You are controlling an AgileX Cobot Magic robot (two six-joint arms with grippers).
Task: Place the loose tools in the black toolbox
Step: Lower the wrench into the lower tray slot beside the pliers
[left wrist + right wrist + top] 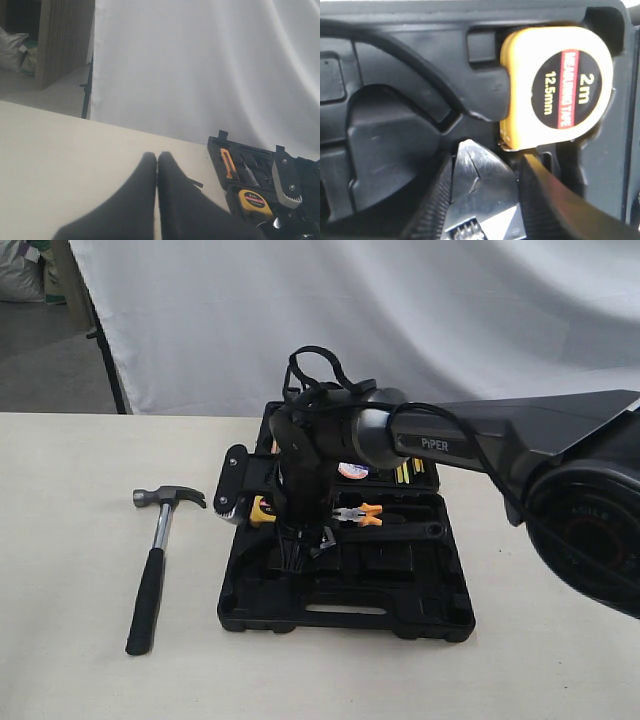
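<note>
Cream table bears toolbox; white backdrop.

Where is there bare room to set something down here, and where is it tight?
Bare table lies left of the hammer, in the strip between hammer and toolbox, and along the toolbox's handle side. Crowded: inside the toolbox by the tape measure, where the right fingers grip the wrench.
</note>
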